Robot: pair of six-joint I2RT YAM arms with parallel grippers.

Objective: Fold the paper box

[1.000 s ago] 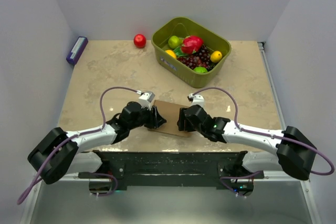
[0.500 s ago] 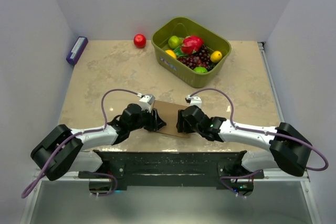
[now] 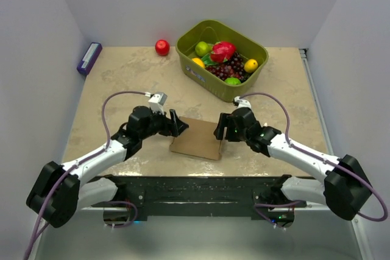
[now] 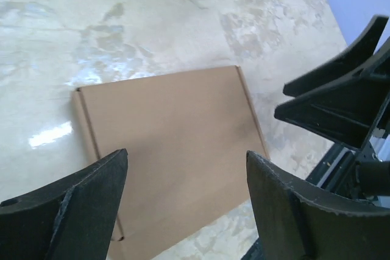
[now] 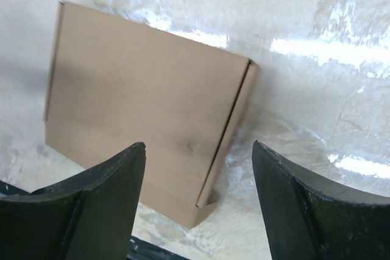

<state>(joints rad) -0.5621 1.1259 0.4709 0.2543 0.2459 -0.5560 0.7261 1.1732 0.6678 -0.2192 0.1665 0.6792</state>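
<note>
Between my two arms, near the front of the worktop (image 3: 122, 77), the paper box (image 3: 196, 140) lies flat: a low brown slab, broad panel up, with a narrow creased strip along its right side. My left gripper (image 3: 177, 124) hangs by the box's far left corner and my right gripper (image 3: 222, 131) by its right edge. With one gripper on each side, I read this as the stance for pressing or tucking opposite sides together. Both sets of jaws are spread wide and grasp nothing. Each wrist view shows bare cardboard beneath the gap, and I cannot tell whether either gripper brushes it. With the top shut and one loose flap showing at the near edge, the fold looks close to done, though I cannot see how the side strip is tucked.

Well beyond the box, toward the far right of the worktop, the green basket (image 3: 251, 80) stands askew, probably parked there so it does not hinder the folding. It holds a pink-red fruit (image 3: 223, 50), dark grapes (image 3: 230, 65), two green fruits (image 3: 202, 48) and two yellow-orange ones (image 3: 250, 65). A red ball (image 3: 162, 47) sits on the worktop just left of the basket, outside it. A purple block (image 3: 89, 58) lies at the far left edge.
</note>
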